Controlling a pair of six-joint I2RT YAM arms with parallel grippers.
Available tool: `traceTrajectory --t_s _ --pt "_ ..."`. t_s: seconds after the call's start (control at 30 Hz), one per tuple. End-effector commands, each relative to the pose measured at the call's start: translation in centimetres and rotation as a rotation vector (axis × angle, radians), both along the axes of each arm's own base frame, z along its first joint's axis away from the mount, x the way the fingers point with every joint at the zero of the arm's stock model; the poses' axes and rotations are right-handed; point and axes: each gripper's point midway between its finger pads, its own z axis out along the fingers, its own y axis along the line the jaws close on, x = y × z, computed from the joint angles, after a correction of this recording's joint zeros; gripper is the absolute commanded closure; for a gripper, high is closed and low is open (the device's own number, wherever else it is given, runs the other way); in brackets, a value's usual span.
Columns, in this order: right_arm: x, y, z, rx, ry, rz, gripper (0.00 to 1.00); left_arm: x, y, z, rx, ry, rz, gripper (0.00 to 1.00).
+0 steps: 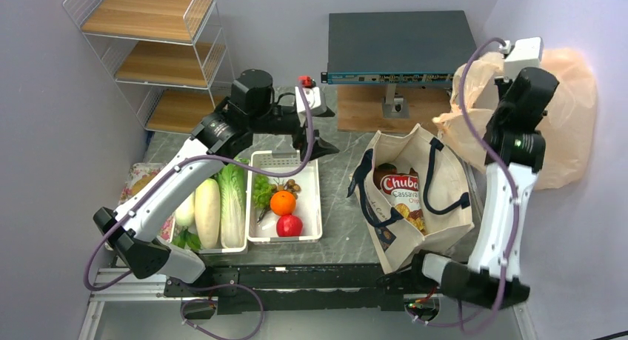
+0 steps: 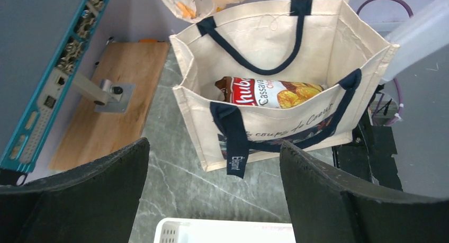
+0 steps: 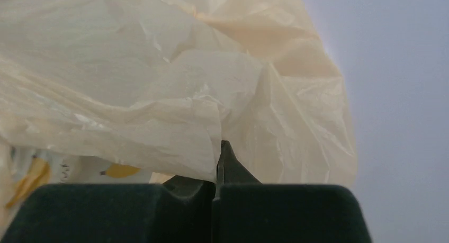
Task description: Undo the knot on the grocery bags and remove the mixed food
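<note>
Up beyond the canvas tote's (image 1: 403, 244) far right corner, the peach plastic bag (image 1: 570, 110) hangs crumpled. The right gripper (image 3: 216, 182) has its jaws pressed together on a fold; the knot cannot be made out. Left of the tote, the left gripper (image 2: 213, 147) hovers spread wide, holding nothing, over a white bin's (image 1: 315, 199) far edge. A red snack packet (image 2: 265, 92) lies inside the tote, and a strip of grey table (image 1: 341, 199) separates tote and bin.

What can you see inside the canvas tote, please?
Inside the canvas tote lies a red snack packet. Anything beneath it is hidden by the packet and the tote's walls.
</note>
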Motion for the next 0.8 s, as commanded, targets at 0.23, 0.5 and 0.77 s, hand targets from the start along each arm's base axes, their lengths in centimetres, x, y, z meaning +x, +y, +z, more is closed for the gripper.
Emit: traceTrajectory --t_s 0.23,0.5,0.77 --pt "0.1 2.3 -11.3 0.409 0.421 0.312 0.17 -3.4 -2.8 0.0 -0.018 -0.125 -0.134 0.05" --pt "-3.5 10.2 -11.7 0.593 0.519 0.627 0.03 -5.5 -8.8 -0.5 -0.016 -0.25 -0.275 0.09" --pt "-5.7 10.6 -19.6 0.718 0.724 0.6 0.04 -5.4 -16.1 -3.9 0.02 -0.275 -0.262 0.28"
